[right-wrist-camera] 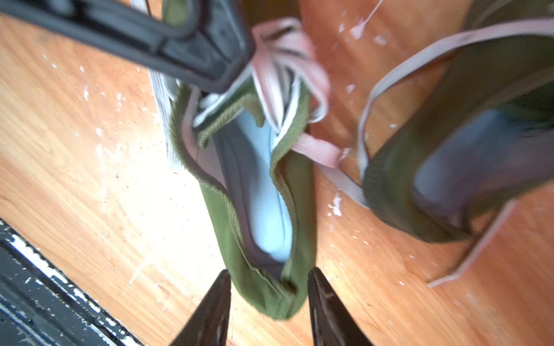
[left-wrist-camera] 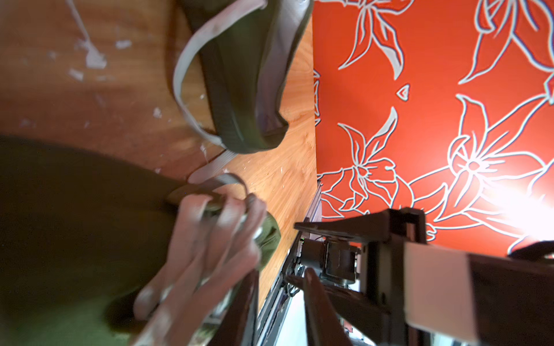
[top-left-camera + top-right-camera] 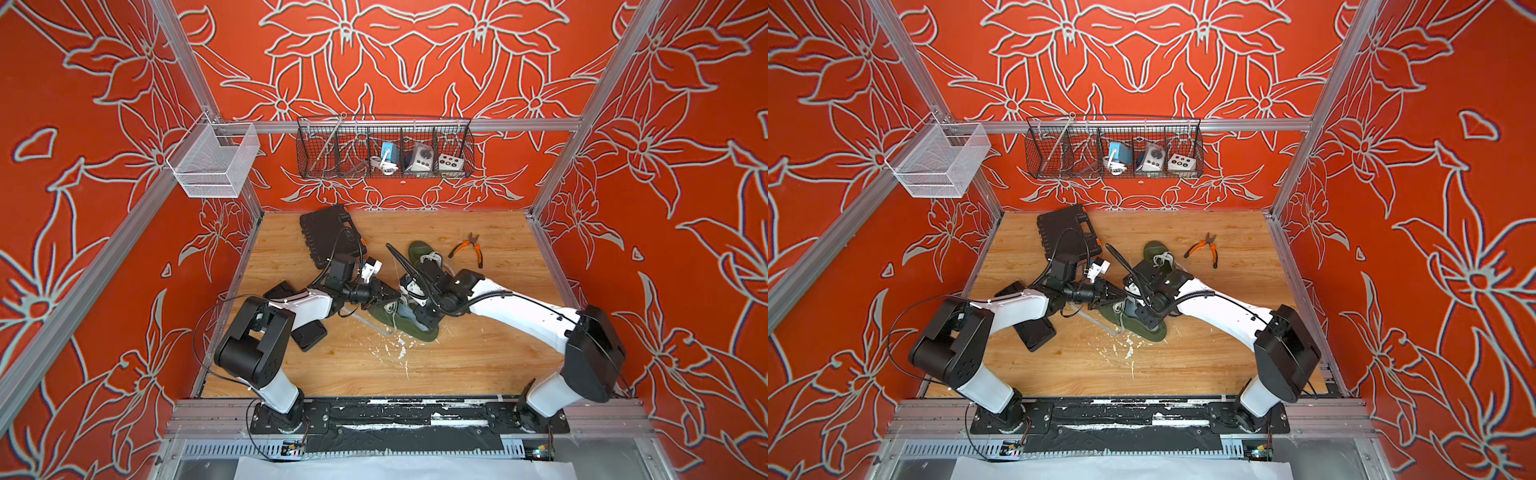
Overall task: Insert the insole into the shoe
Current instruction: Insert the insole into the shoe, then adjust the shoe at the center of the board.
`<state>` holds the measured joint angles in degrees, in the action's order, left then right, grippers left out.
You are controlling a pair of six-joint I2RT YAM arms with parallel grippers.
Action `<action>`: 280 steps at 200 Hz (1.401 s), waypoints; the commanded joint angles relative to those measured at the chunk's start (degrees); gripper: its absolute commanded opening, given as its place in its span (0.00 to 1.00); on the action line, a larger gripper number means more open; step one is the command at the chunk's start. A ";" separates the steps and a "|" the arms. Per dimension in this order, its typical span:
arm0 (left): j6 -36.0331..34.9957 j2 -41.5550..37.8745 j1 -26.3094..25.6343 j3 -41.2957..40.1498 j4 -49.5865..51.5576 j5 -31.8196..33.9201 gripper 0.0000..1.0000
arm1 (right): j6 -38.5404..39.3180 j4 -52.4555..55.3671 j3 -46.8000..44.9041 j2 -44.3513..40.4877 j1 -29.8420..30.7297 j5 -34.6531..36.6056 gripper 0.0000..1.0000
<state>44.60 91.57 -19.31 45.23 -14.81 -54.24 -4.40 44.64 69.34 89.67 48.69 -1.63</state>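
White flecks (image 3: 401, 353) litter the near part of the wood-grain bench (image 3: 478, 357). Just beyond them lies the olive-green canvas shoe (image 1: 221, 215), with the pale blue foam insole (image 1: 266, 209) inside it, running from the heel towards the laces. My right tool (image 1: 269, 270) is spread, one finger on each side of the heel; I cannot tell whether they touch the canvas. My left tool (image 2: 281, 287) sits at the shoe's pinkish laces (image 2: 195, 239), fingers slightly apart, nothing between them.

Farther back lie a second olive shoe (image 3: 417, 249), orange-handled pliers (image 3: 471, 249) and a shut black plastic tool case (image 3: 326, 232). On the back rail hangs a black wire basket (image 3: 307, 166). Its three right-hand compartments hold, in turn, a blue device with white cable (image 3: 388, 151), a grey-white knob box (image 3: 417, 158) and a white button box (image 3: 451, 162). A white mesh basket (image 3: 216, 170) hangs at the corner. Red walls with white flower outlines (image 3: 415, 62) close the cell.
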 commanded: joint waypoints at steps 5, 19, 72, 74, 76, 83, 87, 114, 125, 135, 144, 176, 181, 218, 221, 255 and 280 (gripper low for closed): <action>-4.43 -2.46 0.37 2.07 7.33 2.54 0.31 | 1.47 2.99 1.48 2.37 0.27 4.29 0.48; -6.22 -3.50 0.52 2.57 10.55 4.13 0.33 | 2.42 2.45 2.83 4.27 0.23 4.20 0.48; -10.56 -6.37 0.88 3.76 17.24 8.93 0.07 | 2.63 4.13 8.35 6.53 0.03 4.50 0.47; -10.78 -6.33 0.86 3.91 17.52 9.07 0.06 | 2.55 4.02 8.29 6.28 0.01 4.63 0.47; -11.01 -6.25 0.81 4.05 17.82 9.28 0.05 | 2.43 3.98 8.10 6.01 -0.06 4.75 0.47; -12.10 -6.03 0.56 4.73 19.25 10.38 0.03 | 1.95 3.81 7.50 5.02 -0.34 4.96 0.48; -12.94 -5.91 0.31 5.24 20.27 11.37 0.02 | 1.74 3.59 7.03 4.33 -0.65 4.90 0.48; -16.08 -4.17 -1.08 6.72 23.50 14.96 0.00 | 0.55 2.89 3.38 0.12 -3.81 3.68 0.48; -15.85 -3.73 -1.57 6.50 22.93 15.03 0.00 | 0.61 2.98 2.22 -1.30 -4.96 3.33 0.48; -15.66 -3.32 -2.24 6.66 22.48 15.29 0.00 | 0.90 3.16 1.40 -2.32 -5.99 3.22 0.48; -15.38 -2.86 -2.93 6.95 22.20 15.35 0.00 | 1.23 3.37 0.79 -3.16 -6.82 3.28 0.48; -15.19 -0.29 -4.80 8.09 21.89 16.13 0.00 | 2.53 3.87 -0.64 -5.31 -9.51 3.21 0.48; -15.20 0.12 -5.18 8.28 21.81 16.33 0.00 | 2.63 3.87 -0.75 -5.53 -9.80 3.13 0.48; -17.10 6.71 -9.56 10.85 24.31 21.27 0.00 | 2.99 3.20 -1.71 -6.29 -10.72 2.51 0.48; -17.11 7.30 -9.72 10.84 24.42 21.47 0.00 | 3.00 3.21 -1.67 -6.19 -10.72 2.43 0.48; -19.09 10.30 -10.22 12.26 27.50 23.12 0.12 | 3.71 2.67 -1.75 -5.59 -10.85 0.78 0.51; -18.71 6.40 -10.07 13.71 27.44 20.11 0.24 | 5.32 2.55 -1.03 -4.05 -10.72 -2.49 0.56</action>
<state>27.20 101.30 -29.63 56.77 10.92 -33.80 -1.23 47.18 68.38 84.64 38.15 -0.38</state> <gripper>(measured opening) 0.208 0.544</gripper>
